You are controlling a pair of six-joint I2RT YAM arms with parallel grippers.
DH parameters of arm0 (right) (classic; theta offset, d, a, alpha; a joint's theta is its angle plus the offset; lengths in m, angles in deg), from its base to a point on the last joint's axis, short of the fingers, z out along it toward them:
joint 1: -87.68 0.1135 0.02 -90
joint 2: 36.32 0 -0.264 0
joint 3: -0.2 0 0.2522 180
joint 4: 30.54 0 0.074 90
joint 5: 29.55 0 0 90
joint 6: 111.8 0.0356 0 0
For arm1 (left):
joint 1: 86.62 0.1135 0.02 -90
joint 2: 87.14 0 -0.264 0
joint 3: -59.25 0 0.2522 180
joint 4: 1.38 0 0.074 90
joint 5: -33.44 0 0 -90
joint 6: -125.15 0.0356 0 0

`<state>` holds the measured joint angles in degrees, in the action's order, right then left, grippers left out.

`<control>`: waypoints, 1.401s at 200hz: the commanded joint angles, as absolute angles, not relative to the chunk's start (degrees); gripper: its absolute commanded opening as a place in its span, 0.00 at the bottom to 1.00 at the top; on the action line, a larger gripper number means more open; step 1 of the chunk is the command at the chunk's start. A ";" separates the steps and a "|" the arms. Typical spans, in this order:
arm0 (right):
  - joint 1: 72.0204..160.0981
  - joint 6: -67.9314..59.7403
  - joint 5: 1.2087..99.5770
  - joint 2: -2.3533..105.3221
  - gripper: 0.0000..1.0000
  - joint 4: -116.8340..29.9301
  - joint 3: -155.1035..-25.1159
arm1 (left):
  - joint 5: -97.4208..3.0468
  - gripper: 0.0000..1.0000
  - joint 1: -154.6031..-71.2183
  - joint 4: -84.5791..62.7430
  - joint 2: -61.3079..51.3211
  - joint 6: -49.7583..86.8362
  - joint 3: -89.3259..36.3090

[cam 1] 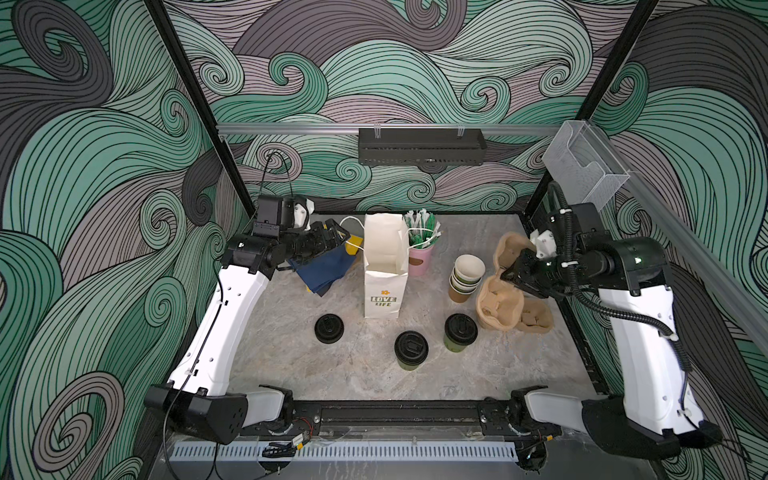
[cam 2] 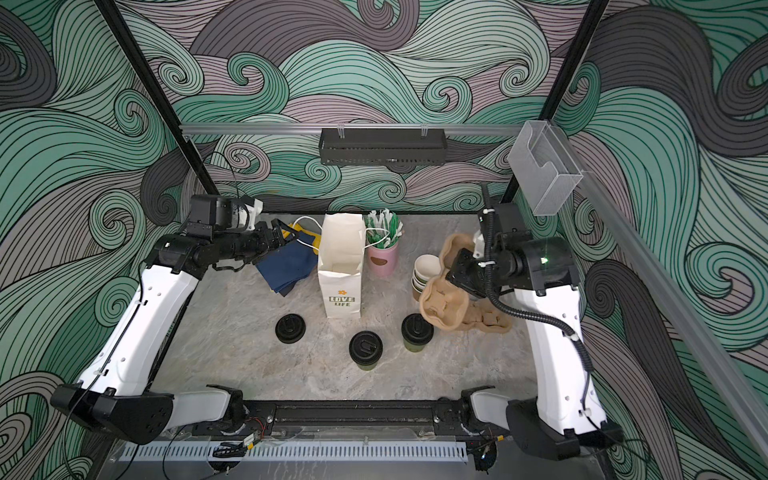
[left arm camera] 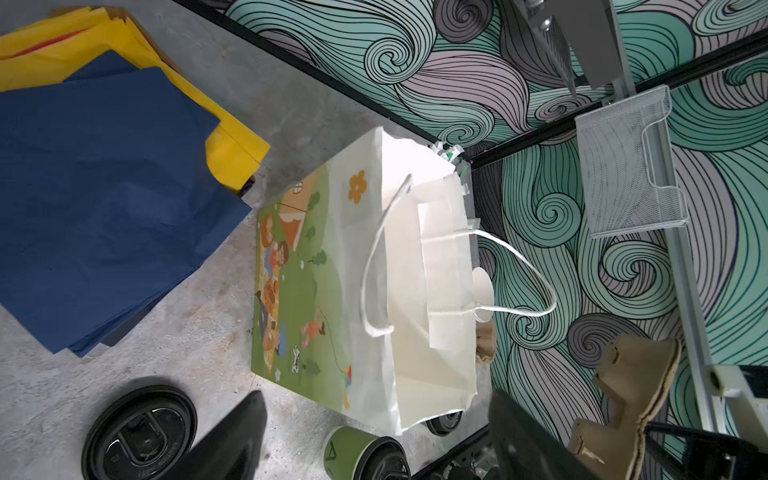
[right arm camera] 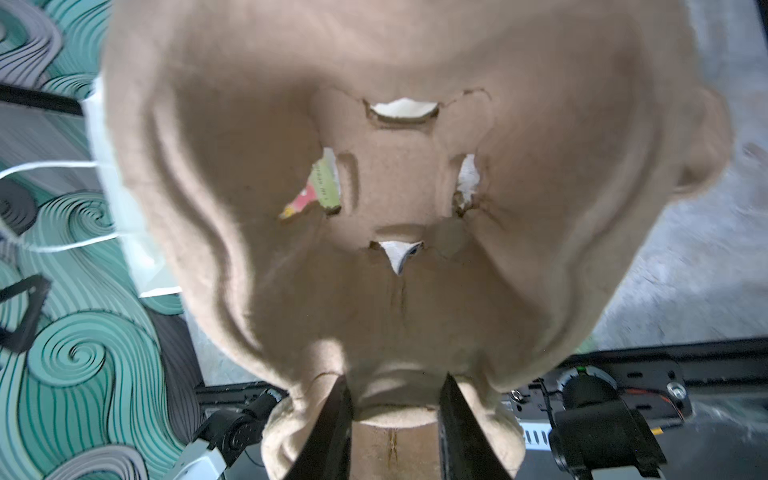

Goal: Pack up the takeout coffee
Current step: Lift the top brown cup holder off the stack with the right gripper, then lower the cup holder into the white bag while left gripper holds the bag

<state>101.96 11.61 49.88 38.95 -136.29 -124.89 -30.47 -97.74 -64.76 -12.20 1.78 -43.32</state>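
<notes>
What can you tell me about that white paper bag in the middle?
The white paper bag stands upright and open-topped on the marbled table, between blue napkins and a pink cup. Its narrow side reads LOVE LIFE; a broad side shows a picnic cartoon. Two white cord handles hang loose.

The white paper bag (cam 1: 384,286) standing on the surface has "LOVE LIFE" printed in green capitals on its front, under a small orange flower mark; both top views show it (cam 2: 341,291). In the left wrist view, the loose black lid (left arm camera: 139,432) has raised lettering. The word "CAUTION" can be read, the rest is unclear. Through a hole in the pulp cup carrier (right arm camera: 415,291), small print shows on green paper, too blurred to read.
</notes>
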 commanded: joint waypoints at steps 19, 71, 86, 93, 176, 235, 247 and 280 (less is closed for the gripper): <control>112.74 14.27 49.42 50.24 0.05 -145.48 -140.58 | -26.77 0.86 -98.39 -63.26 -8.82 3.51 -45.85; 119.99 16.40 46.99 66.87 0.05 -145.73 -163.43 | -27.22 0.70 -98.81 -57.19 -6.11 1.00 -45.04; 121.07 17.11 46.18 71.51 0.04 -145.73 -168.75 | -27.26 0.63 -98.96 -55.39 -6.10 -0.18 -44.86; 121.42 17.43 46.21 73.36 0.04 -145.49 -170.08 | -27.25 0.59 -98.99 -54.61 -6.10 -0.49 -44.62; 124.01 24.84 45.90 81.44 0.02 -126.16 -168.78 | -25.38 0.12 -100.36 -52.11 -4.53 -3.45 -42.21; 124.84 24.90 51.60 84.86 0.01 -121.48 -168.86 | -25.88 0.00 -102.04 -52.32 -9.58 -6.84 -38.88; 125.22 24.62 52.98 85.50 0.01 -121.04 -168.90 | -26.05 0.00 -102.47 -52.31 -10.31 -7.37 -38.47; 126.97 23.76 57.34 86.63 0.01 -121.49 -168.43 | -26.75 0.00 -103.56 -52.26 -11.37 -8.51 -37.96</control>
